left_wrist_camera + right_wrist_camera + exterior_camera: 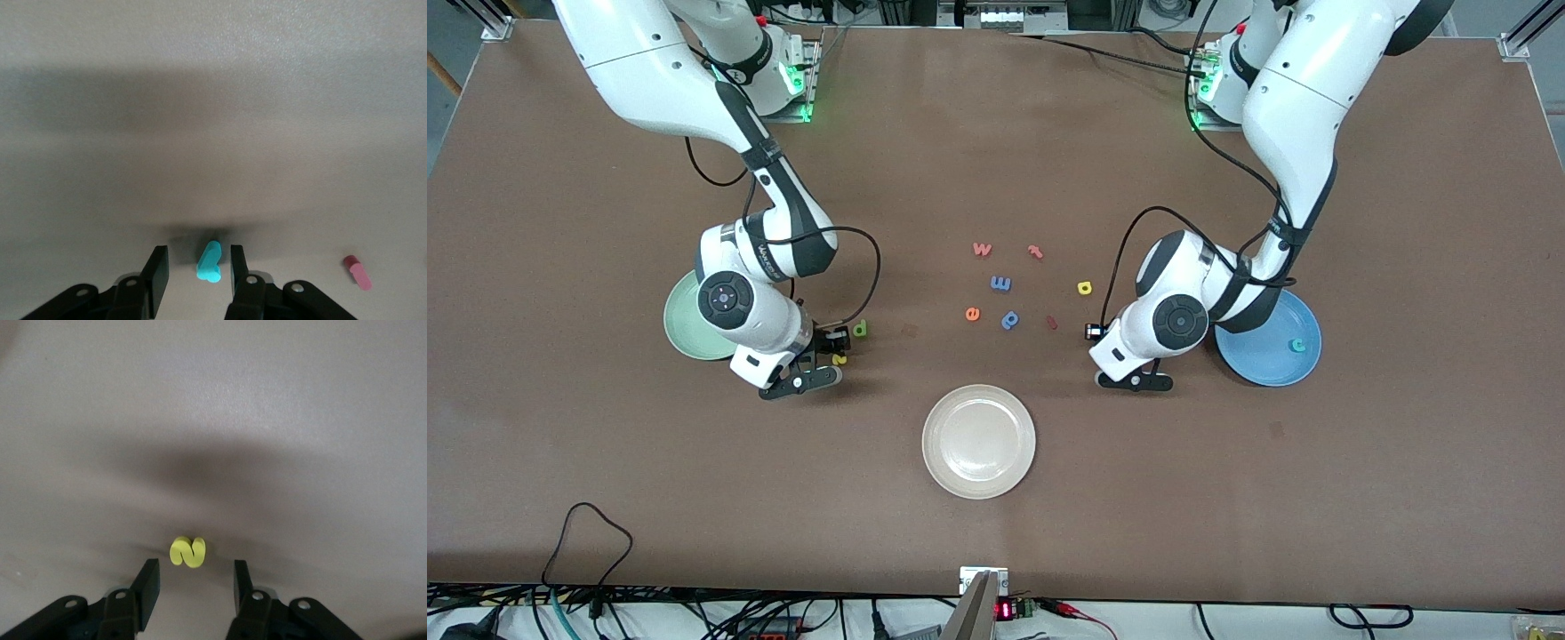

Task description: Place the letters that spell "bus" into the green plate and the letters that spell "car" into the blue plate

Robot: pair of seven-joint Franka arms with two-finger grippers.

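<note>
My left gripper (1092,332) is low over the table beside the blue plate (1263,360), which holds a teal c (1300,345). In the left wrist view this gripper (199,257) is open around a teal letter (209,262). The letter stands closer to one finger, with a gap on each side. My right gripper (834,345) is low beside the green plate (680,324). It is open (197,570), and the yellow s (188,552) lies just ahead of its fingertips. A green letter (860,329) lies close by. The yellow a (1085,287) lies near the left arm.
A cream-white plate (978,442) sits nearer the front camera at mid-table. Loose letters lie mid-table: an orange-red w (982,249), a red letter (1035,252), a blue one (1000,284), an orange e (972,313), a blue p (1009,319) and a small red piece (1051,322).
</note>
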